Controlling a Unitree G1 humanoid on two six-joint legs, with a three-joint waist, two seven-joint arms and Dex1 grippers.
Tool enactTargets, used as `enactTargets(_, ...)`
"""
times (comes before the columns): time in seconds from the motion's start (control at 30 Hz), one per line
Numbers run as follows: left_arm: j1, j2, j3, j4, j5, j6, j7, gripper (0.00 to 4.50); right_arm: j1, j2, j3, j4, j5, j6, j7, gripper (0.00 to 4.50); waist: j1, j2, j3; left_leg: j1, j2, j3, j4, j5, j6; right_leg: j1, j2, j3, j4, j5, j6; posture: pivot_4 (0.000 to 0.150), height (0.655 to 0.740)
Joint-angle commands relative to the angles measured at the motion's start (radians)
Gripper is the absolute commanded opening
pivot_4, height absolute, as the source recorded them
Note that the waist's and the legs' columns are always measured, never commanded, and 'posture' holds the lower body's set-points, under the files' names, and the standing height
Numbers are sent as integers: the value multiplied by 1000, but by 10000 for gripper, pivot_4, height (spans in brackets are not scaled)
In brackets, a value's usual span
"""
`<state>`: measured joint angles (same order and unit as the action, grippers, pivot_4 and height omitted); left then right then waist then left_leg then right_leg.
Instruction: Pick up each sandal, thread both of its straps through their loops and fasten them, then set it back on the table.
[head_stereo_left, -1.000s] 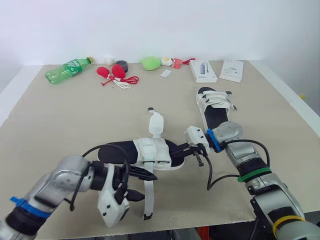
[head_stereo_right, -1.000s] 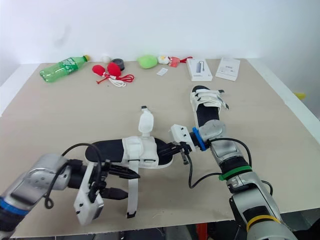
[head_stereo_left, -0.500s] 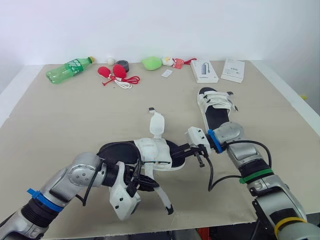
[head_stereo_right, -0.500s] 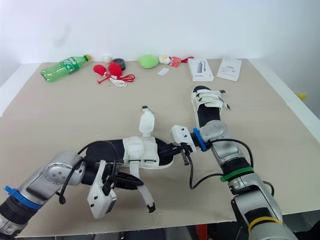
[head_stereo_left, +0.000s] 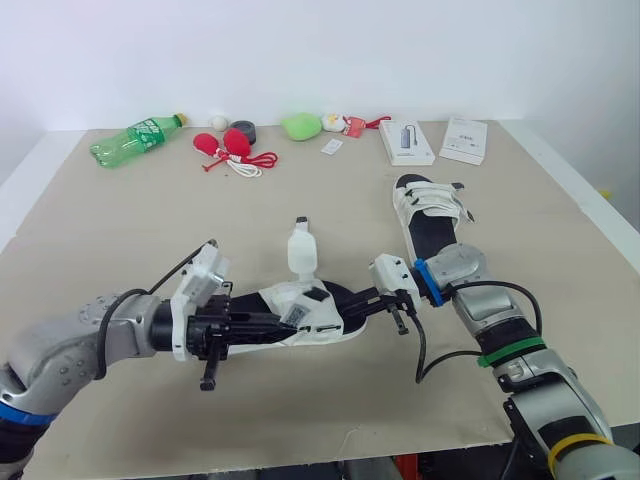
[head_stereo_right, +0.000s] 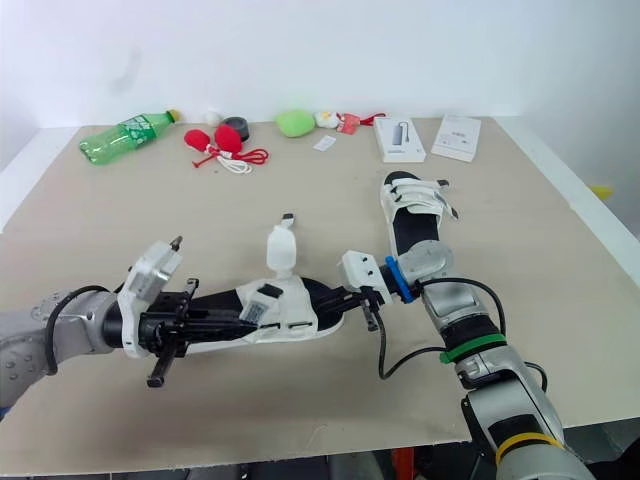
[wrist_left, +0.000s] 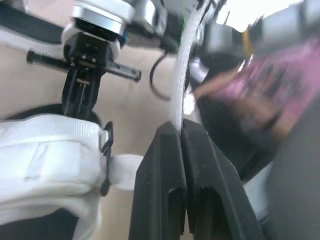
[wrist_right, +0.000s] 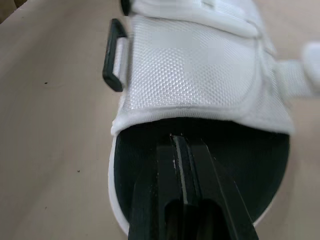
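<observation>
There are two black-soled sandals with white fabric straps. One sandal (head_stereo_left: 325, 308) is held just above the beige bench (head_stereo_left: 120, 230), between both hands. The left hand (head_stereo_left: 280, 320) is closed on a thin white strap (wrist_left: 179, 70) at the sandal's side. The right hand (head_stereo_left: 368, 300) is closed on the sole's edge at the end. A second strap (head_stereo_left: 301, 250) stands upright. The other sandal (head_stereo_left: 430, 215) lies on the bench behind the right arm. At the back lie one green plastic bottle (head_stereo_left: 135, 140) and two flat white boxes (head_stereo_left: 407, 142) (head_stereo_left: 463, 140); their print is too small to read.
</observation>
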<state>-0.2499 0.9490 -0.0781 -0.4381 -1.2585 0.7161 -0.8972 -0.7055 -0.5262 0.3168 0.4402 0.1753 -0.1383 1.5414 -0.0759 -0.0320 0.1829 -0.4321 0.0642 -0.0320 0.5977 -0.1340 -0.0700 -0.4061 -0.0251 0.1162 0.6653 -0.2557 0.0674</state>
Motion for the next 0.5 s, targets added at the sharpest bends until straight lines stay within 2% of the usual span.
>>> enactTargets(0.03, -60, -59, 62, 62, -83, 73, 74, 527, -9, -10, 11, 30, -37, -3, 9, 0, 0, 0, 0, 0, 0, 0, 0, 0, 0, 0, 0, 0, 0, 0, 0, 1500, 7400)
enactTargets(0.27, -164, -215, 84, 180, 30, 88, 211, 527, -15, -8, 10, 36, -38, -4, 6, 0, 1, 0, 0, 0, 0, -1, 3, 0, -1, 1, 1, 0, 0, 2, 0, 1500, 7400)
enactTargets(0.5, -150, -282, 99, 225, 185, 70, 257, 527, -12, -12, 7, 31, -37, -2, 1, 0, 1, 0, 0, 0, 0, -1, 3, 1, -1, 1, 1, 0, 0, 3, 1, 1500, 7400)
